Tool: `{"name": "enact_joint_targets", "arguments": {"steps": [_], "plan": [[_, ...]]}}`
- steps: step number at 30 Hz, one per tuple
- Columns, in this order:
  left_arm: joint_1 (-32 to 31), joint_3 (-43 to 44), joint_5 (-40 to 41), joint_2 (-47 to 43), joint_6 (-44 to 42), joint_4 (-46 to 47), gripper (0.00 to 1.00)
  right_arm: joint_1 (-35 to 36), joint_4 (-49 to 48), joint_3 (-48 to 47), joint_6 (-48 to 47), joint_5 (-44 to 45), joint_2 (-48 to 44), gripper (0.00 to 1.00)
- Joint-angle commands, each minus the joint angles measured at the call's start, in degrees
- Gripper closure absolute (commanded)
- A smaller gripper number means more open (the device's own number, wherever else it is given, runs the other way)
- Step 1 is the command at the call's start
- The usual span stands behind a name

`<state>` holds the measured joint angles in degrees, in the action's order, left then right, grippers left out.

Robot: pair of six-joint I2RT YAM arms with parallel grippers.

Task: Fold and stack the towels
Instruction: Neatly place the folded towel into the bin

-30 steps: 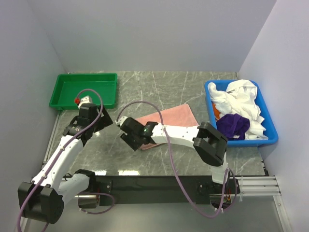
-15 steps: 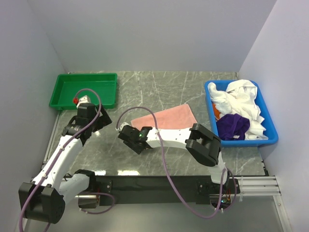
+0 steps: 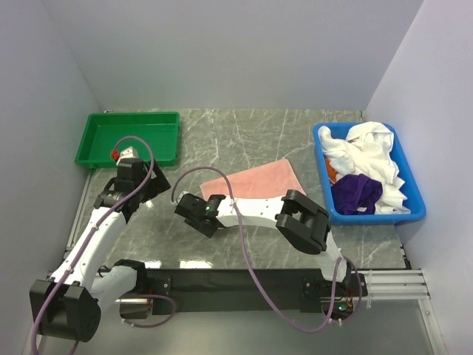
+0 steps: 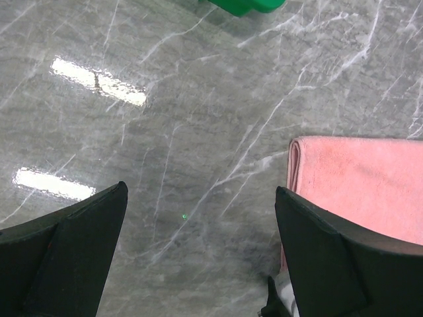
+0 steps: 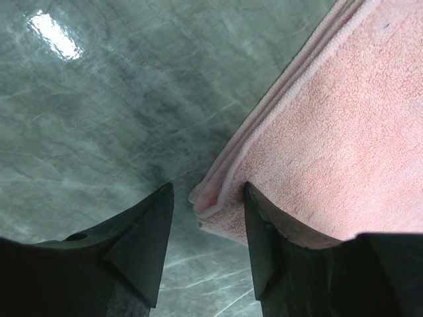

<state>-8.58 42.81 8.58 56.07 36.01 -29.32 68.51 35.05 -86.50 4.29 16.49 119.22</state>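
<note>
A folded pink towel [image 3: 259, 180] lies flat on the marble table, mid-right. My right gripper [image 3: 195, 214] is low at the towel's near-left corner. In the right wrist view it [image 5: 206, 221] is open, and the layered corner of the towel [image 5: 330, 132] lies between the fingers [image 5: 142, 244], touching neither clearly. My left gripper [image 3: 145, 188] hovers left of the towel. In the left wrist view it [image 4: 198, 221] is wide open and empty over bare marble, with the towel's folded edge [image 4: 357, 178] by its right finger.
A green tray [image 3: 92, 140] stands at the back left; its corner shows in the left wrist view [image 4: 248, 5]. A blue basket [image 3: 415, 211] at the right holds crumpled white towels [image 3: 366, 148] and a purple one [image 3: 356, 191]. Walls close in on both sides.
My right arm has slid left, bringing its gripper down to the towel's near-left corner. The left gripper has stayed in place.
</note>
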Motion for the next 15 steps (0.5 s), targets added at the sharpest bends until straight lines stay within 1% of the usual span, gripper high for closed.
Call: {"name": "enact_joint_targets", "arguments": {"steps": [1, 3, 4, 6, 9, 12, 13, 15], "plan": [[0.4, -0.4, -1.3, -0.4, -0.9, 2.0, 0.01, 0.6, 2.3, 0.1, -0.3, -1.1, 4.7, 0.48], [0.4, -0.4, -1.6, -0.2, -0.9, 2.1, 0.01, 0.4, 2.6, 0.6, -0.4, -0.3, 5.7, 0.53], [0.5, -0.4, -1.8, -0.1, -0.9, 2.1, 0.00, 0.4, 2.7, 0.8, -0.6, -0.1, 5.9, 0.59], [0.4, -0.5, -2.4, 0.3, -0.9, 2.1, 0.01, 0.3, 2.3, 1.5, -0.6, 0.2, 6.5, 0.62], [0.4, -0.6, -3.1, 0.9, -0.9, 2.2, 0.01, -0.6, 1.3, 2.3, -0.5, -0.9, 6.9, 0.71], [0.4, -0.8, -3.5, 1.5, -0.7, 2.0, 0.01, -2.1, -0.6, 3.7, -0.4, -2.1, 6.0, 0.89], [0.4, -0.9, -4.0, 1.7, -0.4, 2.0, 0.00, -2.5, -1.3, 4.1, -0.3, -2.8, 5.6, 1.00], [0.4, -1.4, -5.1, 1.9, 0.8, 2.2, 0.01, -4.2, -3.6, 5.7, -0.5, -5.7, 3.1, 1.00]]}}
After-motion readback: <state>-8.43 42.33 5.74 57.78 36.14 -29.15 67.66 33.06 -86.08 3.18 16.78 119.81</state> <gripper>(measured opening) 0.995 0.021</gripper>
